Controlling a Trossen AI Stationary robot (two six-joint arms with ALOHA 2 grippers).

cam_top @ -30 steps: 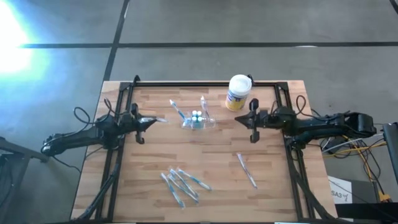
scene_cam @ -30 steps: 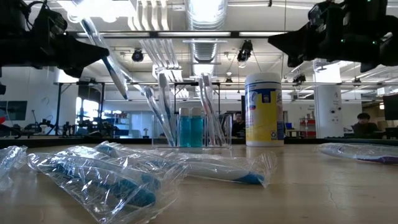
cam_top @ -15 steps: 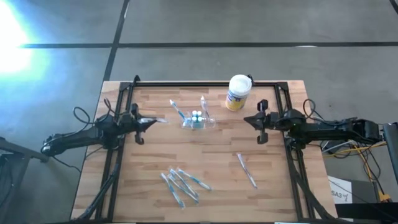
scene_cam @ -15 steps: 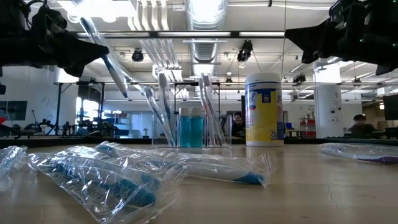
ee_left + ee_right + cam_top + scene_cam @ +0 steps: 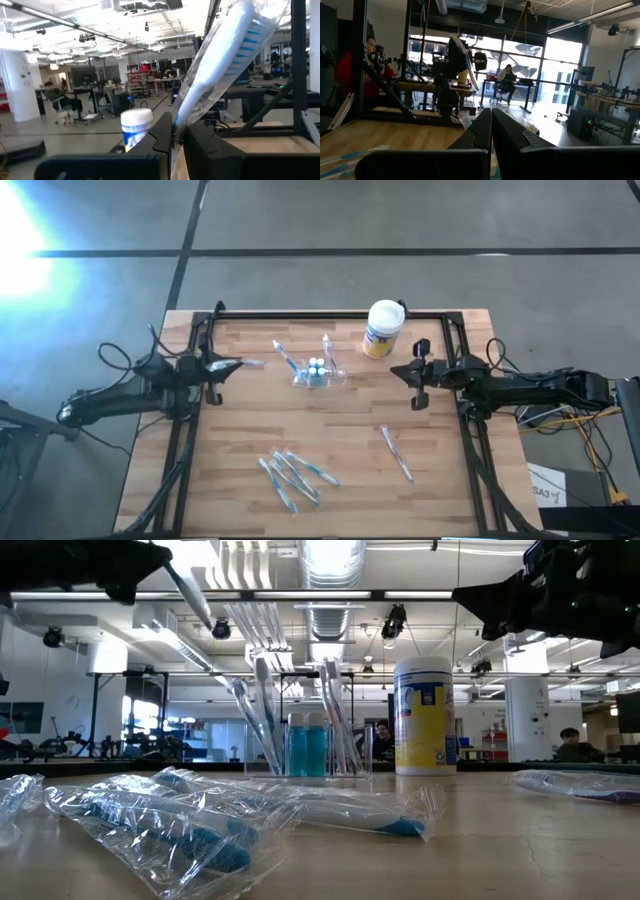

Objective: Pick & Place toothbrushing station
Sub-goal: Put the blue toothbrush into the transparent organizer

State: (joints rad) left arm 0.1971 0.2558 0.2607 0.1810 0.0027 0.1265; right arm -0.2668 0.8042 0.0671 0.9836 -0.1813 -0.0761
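The toothbrushing station (image 5: 318, 373) is a clear plastic holder standing on the table's far middle, with toothbrushes and blue bottles upright in it; it also shows in the low view (image 5: 308, 745). My left gripper (image 5: 220, 367) is to the holder's left, high above the table, shut on a plastic-wrapped toothbrush (image 5: 247, 364). My right gripper (image 5: 412, 376) hovers to the holder's right, shut and empty; its wrist view shows the two fingers (image 5: 481, 127) closed together. My left gripper pinches the wrapped toothbrush between its two fingers partway along, below the head, wrapper and all. The fingers lie level, pointing toward the table's right. The handle sticks out ahead of them, bristle head (image 5: 245, 27) up and back over the gripper, lifted clear of the table.
A white canister with a yellow-blue label (image 5: 383, 328) stands just far-right of the holder. Several wrapped toothbrushes (image 5: 292, 476) lie in a pile near the front middle. One more wrapped toothbrush (image 5: 396, 452) lies toward the front right. A black frame (image 5: 320, 315) runs along the table's far edge and sides.
My left gripper has gone up, carrying the wrapped toothbrush with it. My right gripper has drawn back a little toward the table's right edge and then kept still.
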